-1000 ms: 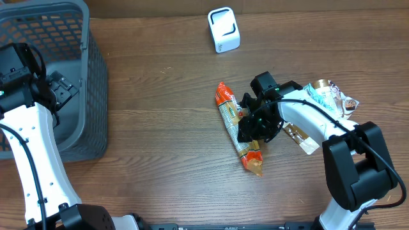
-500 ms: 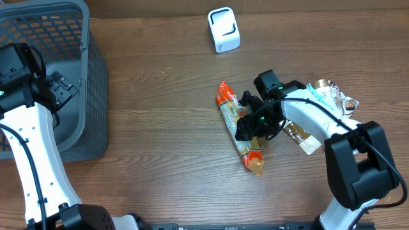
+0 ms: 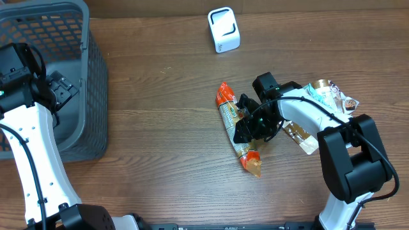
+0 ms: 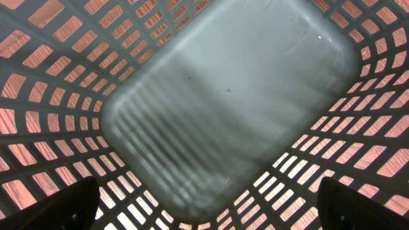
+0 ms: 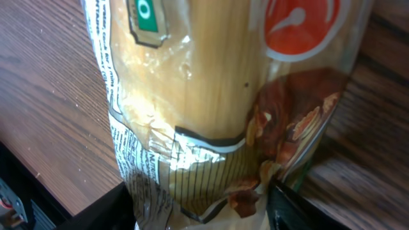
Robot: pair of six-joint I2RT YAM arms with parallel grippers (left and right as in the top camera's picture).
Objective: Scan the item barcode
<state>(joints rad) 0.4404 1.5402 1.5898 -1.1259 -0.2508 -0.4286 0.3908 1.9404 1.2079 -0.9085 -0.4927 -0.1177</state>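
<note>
Our right fingers [image 5: 300,214] straddle the orange snack pack [image 3: 228,110] lying on the surface [image 3: 160,140], well apart from the white scanner [image 3: 223,29], though we cannot tell if they pinch it, so we should clamp its middle squarely, while our left fingers [image 4: 45,204] hang spread over the empty grey basket [image 3: 96,83].

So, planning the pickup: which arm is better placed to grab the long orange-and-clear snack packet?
Right. The right end effector straddles the long orange-and-clear snack packet, while the left end effector hangs open over the grey plastic mesh basket, far from it.
</note>
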